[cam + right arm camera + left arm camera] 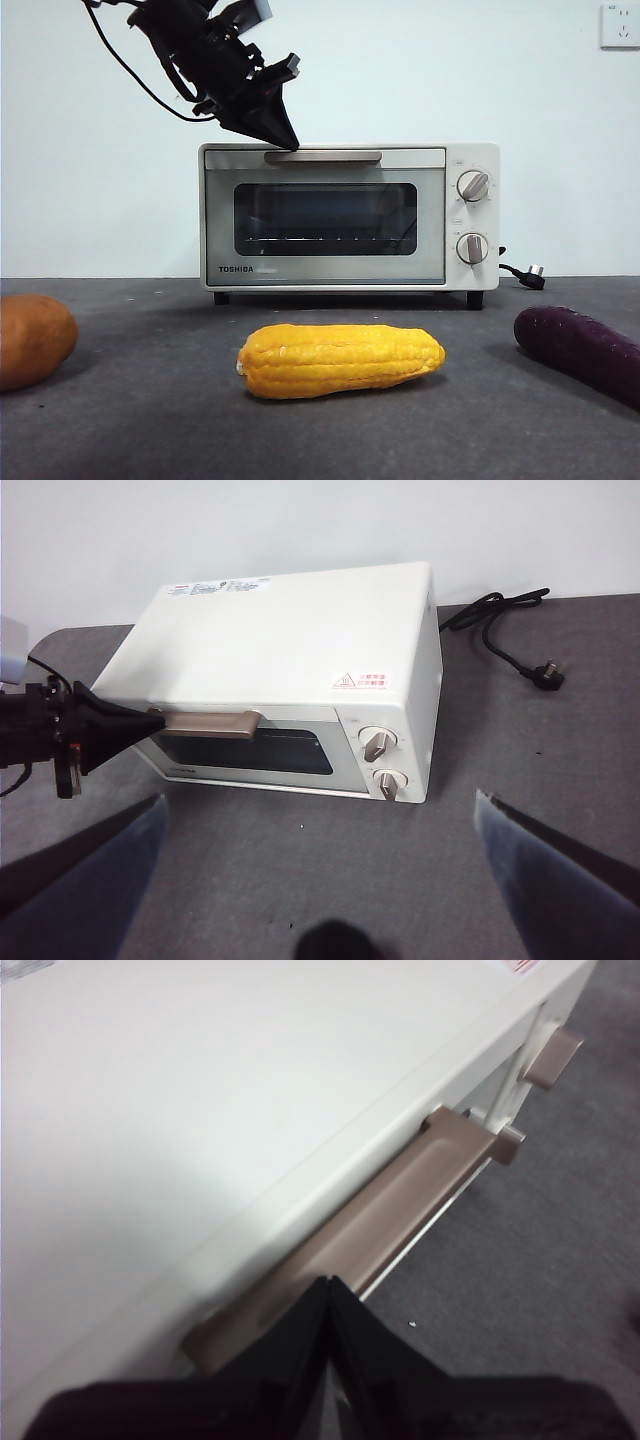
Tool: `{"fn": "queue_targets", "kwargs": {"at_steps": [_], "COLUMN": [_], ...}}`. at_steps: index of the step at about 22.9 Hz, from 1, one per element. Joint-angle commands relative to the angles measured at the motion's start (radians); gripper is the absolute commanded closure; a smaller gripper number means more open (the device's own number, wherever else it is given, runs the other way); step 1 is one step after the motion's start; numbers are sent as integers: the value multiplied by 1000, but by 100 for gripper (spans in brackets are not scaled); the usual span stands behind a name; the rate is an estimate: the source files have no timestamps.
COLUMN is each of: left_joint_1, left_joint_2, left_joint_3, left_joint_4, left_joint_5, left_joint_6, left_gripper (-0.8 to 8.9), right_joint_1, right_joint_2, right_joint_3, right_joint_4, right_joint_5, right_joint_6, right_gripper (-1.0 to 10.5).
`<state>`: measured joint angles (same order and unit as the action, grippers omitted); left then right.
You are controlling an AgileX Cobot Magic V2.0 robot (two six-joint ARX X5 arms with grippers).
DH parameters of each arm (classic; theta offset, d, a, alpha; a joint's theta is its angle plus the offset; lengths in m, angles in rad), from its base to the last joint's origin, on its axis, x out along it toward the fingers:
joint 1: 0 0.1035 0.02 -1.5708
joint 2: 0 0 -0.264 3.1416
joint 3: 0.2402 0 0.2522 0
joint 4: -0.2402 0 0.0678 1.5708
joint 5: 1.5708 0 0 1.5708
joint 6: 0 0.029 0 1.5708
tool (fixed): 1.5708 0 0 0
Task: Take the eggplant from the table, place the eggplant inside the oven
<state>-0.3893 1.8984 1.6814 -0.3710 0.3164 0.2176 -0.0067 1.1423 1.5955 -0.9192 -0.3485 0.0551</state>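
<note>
The eggplant lies on the dark grey table at the front right, partly cut off by the picture's edge. The cream oven stands behind it with its glass door closed. My left gripper comes down from the upper left, shut, its pointed tip touching the left end of the beige handle. In the left wrist view the joined jaws rest against that handle. My right gripper hangs high in front of the oven, open and holding nothing; it also shows the left gripper.
A yellow corn cob lies in front of the oven at the middle. An orange-brown potato sits at the front left. The oven's black cord and plug trail on the table to its right.
</note>
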Motion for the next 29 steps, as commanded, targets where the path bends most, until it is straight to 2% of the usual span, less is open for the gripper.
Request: {"fn": "queue_targets", "kwargs": {"at_steps": [1, 14, 29], "left_joint_1": [-2, -6, -77], "left_joint_2": [33, 79, 89], "left_joint_3": [-2, -2, -3], "left_joint_4": [-5, -57, -183], "left_joint_5": [-5, 2, 31], "left_joint_6": [19, 23, 29], "left_gripper": [819, 820, 819], "right_joint_1": [1, 1, 1], "right_joint_2": [1, 1, 2], "right_joint_3": [5, 5, 5], "right_joint_4": [5, 6, 29], "right_joint_5": [-3, -3, -2], "right_joint_6": [-8, -15, -14], "right_gripper": [318, 318, 318]}}
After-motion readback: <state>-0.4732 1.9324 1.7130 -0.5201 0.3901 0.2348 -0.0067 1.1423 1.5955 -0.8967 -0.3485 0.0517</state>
